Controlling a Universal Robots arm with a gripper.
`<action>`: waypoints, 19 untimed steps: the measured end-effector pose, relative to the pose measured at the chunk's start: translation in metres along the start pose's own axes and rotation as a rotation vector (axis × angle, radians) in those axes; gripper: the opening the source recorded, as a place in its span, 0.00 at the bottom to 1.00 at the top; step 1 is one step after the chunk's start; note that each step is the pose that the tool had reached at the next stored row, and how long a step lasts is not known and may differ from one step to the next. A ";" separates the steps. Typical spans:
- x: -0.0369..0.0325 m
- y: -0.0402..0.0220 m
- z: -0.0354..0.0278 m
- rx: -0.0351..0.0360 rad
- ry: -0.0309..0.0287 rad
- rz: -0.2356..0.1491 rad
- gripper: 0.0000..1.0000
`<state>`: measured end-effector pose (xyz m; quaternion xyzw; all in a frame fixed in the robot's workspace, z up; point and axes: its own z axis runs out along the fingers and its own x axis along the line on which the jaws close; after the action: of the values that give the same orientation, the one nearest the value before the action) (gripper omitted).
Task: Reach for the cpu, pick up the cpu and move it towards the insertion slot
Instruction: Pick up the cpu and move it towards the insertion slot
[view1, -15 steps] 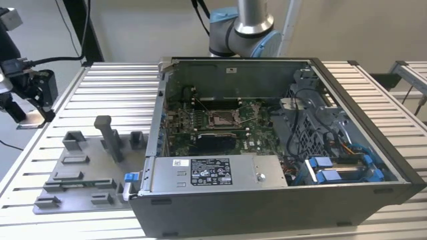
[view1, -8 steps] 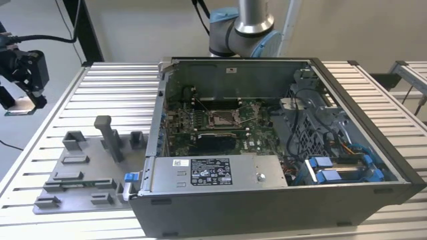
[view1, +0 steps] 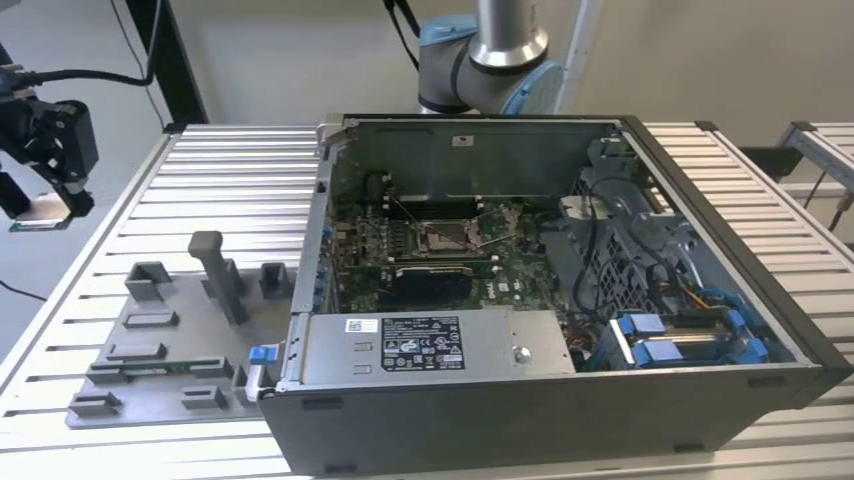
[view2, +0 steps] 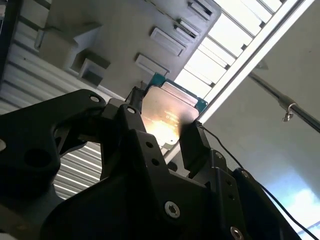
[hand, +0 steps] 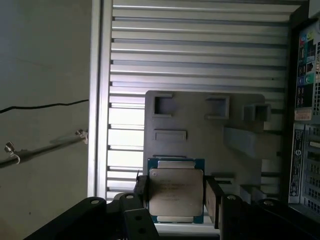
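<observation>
pincer (hand: 177, 199) gripping cpu (hand: 176, 187), insertion slot (view1: 447, 237) well apart

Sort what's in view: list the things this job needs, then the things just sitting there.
For the job: the cpu, clamped in the gripper; the insertion slot, inside the computer case.

Just there: grey fixture plate; power supply; slatted table.

Computer case (view1: 534, 400) sits on the surface (view1: 227, 170), toward the exterior view's right. Fixture plate (view1: 160, 350) lies just left of it, same surface. Insertion slot (view1: 447, 236) is inside the case, mid-board. Gripper (view1: 51, 200) hangs by the surface's left edge, cpu (hand: 176, 195) between its fingers, well apart from the slot.
</observation>
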<state>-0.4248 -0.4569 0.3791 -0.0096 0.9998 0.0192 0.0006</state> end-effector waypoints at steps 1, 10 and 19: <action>-0.0001 0.0000 0.0000 -0.0001 0.0000 0.000 0.00; -0.0003 0.0003 -0.0073 -0.0003 -0.0001 0.000 0.00; -0.0083 0.0001 -0.0076 -0.0002 0.0002 0.000 0.00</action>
<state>-0.4165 -0.4569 0.3867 -0.0095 0.9998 0.0193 0.0005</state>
